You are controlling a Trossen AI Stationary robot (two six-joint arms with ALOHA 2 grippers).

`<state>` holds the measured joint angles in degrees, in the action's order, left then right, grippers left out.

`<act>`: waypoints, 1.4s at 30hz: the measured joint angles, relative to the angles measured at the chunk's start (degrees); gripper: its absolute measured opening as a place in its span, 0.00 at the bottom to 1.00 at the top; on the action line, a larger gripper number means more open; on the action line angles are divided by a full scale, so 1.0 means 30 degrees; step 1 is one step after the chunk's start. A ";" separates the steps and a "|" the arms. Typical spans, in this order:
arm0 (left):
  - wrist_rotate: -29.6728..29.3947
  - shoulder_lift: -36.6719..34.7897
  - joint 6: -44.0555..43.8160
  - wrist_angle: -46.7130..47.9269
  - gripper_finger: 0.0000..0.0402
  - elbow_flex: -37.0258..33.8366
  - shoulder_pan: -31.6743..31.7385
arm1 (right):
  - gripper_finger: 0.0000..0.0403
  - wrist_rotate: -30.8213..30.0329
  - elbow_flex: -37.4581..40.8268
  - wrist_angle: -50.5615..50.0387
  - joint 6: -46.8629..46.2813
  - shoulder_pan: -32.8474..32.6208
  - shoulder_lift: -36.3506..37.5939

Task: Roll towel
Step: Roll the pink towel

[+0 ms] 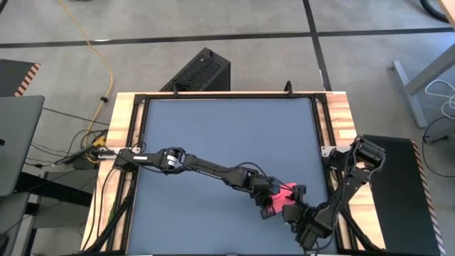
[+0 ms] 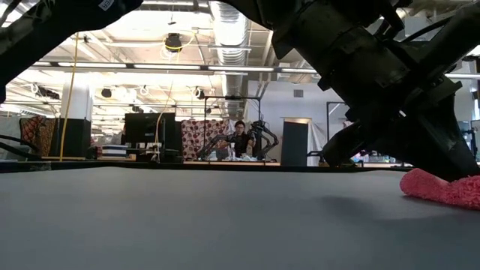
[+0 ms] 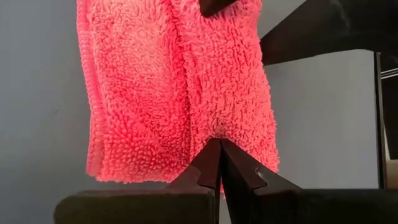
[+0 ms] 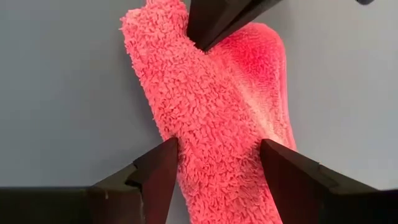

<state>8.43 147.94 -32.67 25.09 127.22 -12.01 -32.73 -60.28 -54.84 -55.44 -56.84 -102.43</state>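
Note:
The pink towel (image 1: 288, 192) lies as a folded, compact pad on the dark grey tabletop, near its right front corner; the low view shows one end of the towel (image 2: 442, 187) resting on the table. My left gripper (image 3: 219, 146) reaches in from the left, shut, with its tips on the towel (image 3: 180, 93). My right gripper (image 4: 217, 155) comes from the near right and is open. Its two fingers stand on either side of the pad (image 4: 211, 112). My left gripper presses its shut fingertips (image 4: 205, 34) down on the towel's upper surface near one end of the pad (image 3: 214, 127), slanting down from the table's left. The pile is dented in at the tips. The towel lies flat on the table. Whether my right gripper touches the towel, I cannot tell.
Bare grey tabletop (image 1: 227, 135) stretches to the far and left of the towel. The wooden frame (image 1: 345, 121) and the near edge are close to both grippers. A black box (image 1: 202, 71) stands beyond the far edge. A person (image 2: 240, 136) sits far off in the room.

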 joint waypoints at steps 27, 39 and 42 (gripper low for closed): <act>0.0262 -0.0022 -0.0197 -0.0076 0.00 0.0007 0.0000 | 0.63 0.0906 0.1262 0.1512 -0.1872 -0.1436 0.0007; 0.0399 -0.0029 -0.0350 -0.0209 0.00 0.0007 -0.0013 | 0.58 0.1246 0.2510 0.2557 -0.3670 -0.1435 0.0087; 0.0640 -0.0029 -0.0386 -0.0207 0.00 0.0007 -0.0015 | 0.55 0.1371 0.2566 0.2617 -0.3752 -0.1421 0.0080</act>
<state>10.35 147.85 -33.82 24.47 127.24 -12.05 -28.62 -52.58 -46.99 -66.70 -61.10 -102.19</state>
